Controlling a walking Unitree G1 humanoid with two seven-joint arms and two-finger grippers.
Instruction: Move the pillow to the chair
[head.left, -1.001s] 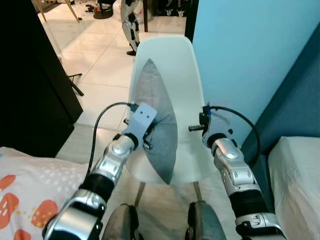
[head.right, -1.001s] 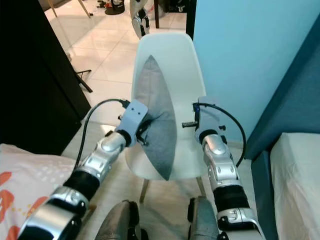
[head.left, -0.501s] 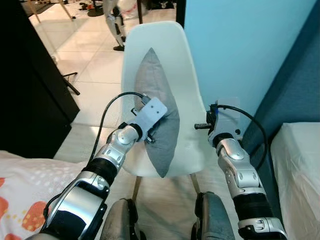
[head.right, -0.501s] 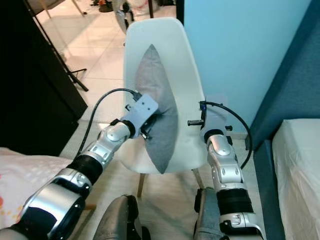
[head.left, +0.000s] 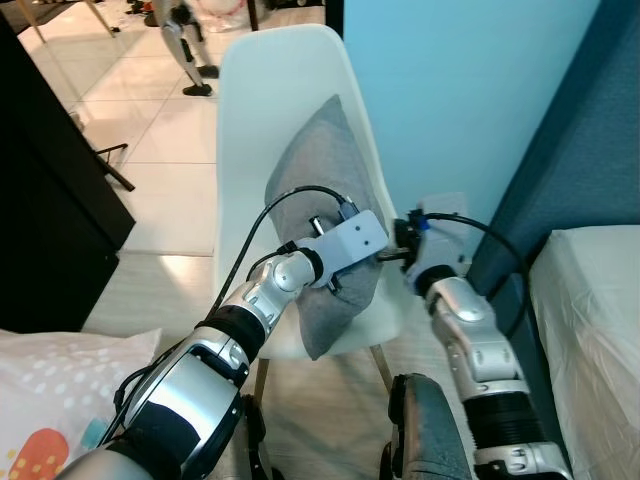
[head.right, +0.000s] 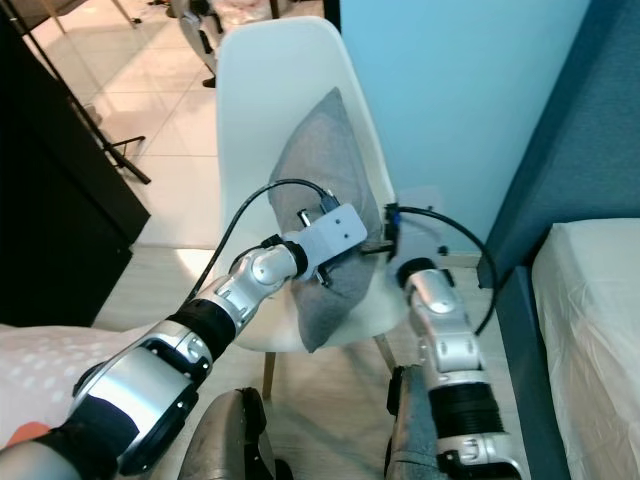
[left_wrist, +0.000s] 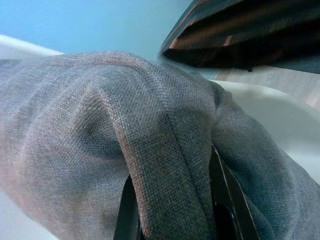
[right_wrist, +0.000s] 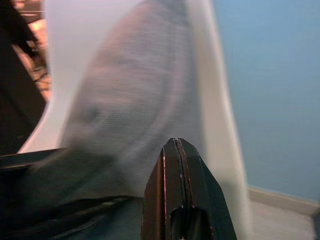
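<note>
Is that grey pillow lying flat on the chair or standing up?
Standing up. The grey pillow rests on edge, leaning against the white chair back, with a fold pinched in the left gripper.

Grey woven cloth pillow (head.left: 325, 190), smooth white plastic chair (head.left: 262, 100), glossy tiled floor (head.left: 140, 130)

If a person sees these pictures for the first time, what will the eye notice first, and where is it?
First comes the grey pillow, standing on edge on the seat of the white chair and leaning on its back, beside the light blue wall. The left tool pinches a fold of the pillow's cloth. The right tool, fingers shut together, is close by on the pillow's other side.
</note>
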